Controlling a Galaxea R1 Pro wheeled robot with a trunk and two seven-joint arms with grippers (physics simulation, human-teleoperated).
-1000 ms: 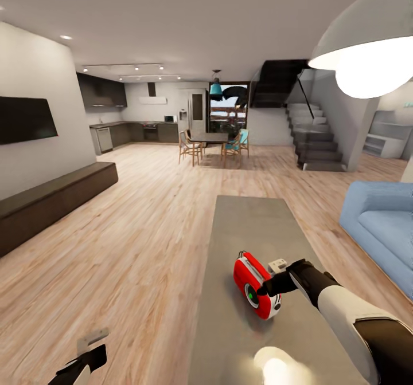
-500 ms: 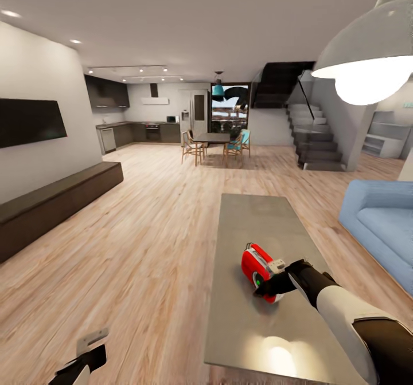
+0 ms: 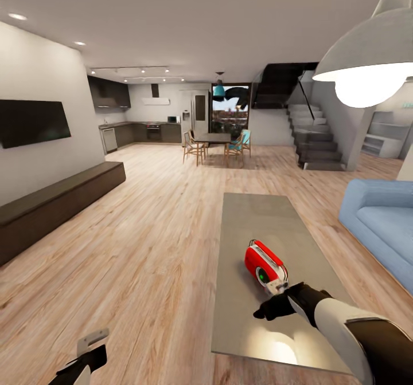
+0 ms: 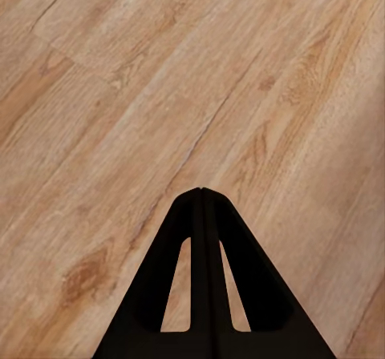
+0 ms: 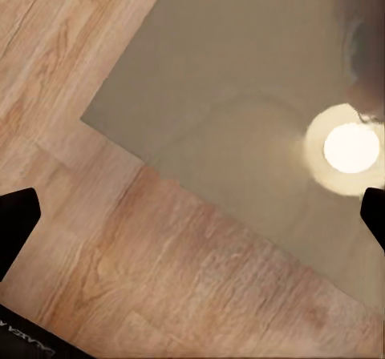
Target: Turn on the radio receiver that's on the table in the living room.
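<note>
The small red radio receiver (image 3: 264,263) lies on the long grey table (image 3: 258,219), near its front half, with its white end and a green-lit round dial turned toward me. My right gripper (image 3: 267,309) hovers just short of that white end, not touching it. The right wrist view has the gripper (image 5: 195,219) open, its fingertips (image 5: 16,219) wide apart over the table's near corner and the floor. Low at the left, my left gripper (image 3: 93,355) hangs over the wood floor. In the left wrist view its two fingers meet, so this gripper (image 4: 200,192) is shut and empty.
A blue sofa (image 3: 381,224) stands right of the table and a long dark bench (image 3: 51,207) runs along the left wall. A white dome lamp (image 3: 367,58) hangs at the upper right. A dining table with chairs (image 3: 215,143) and stairs (image 3: 315,138) are far back.
The whole view has shifted, so the camera moved. My right gripper has drawn back from the radio's white end toward me and now stands apart from it. The left gripper looks unchanged.
</note>
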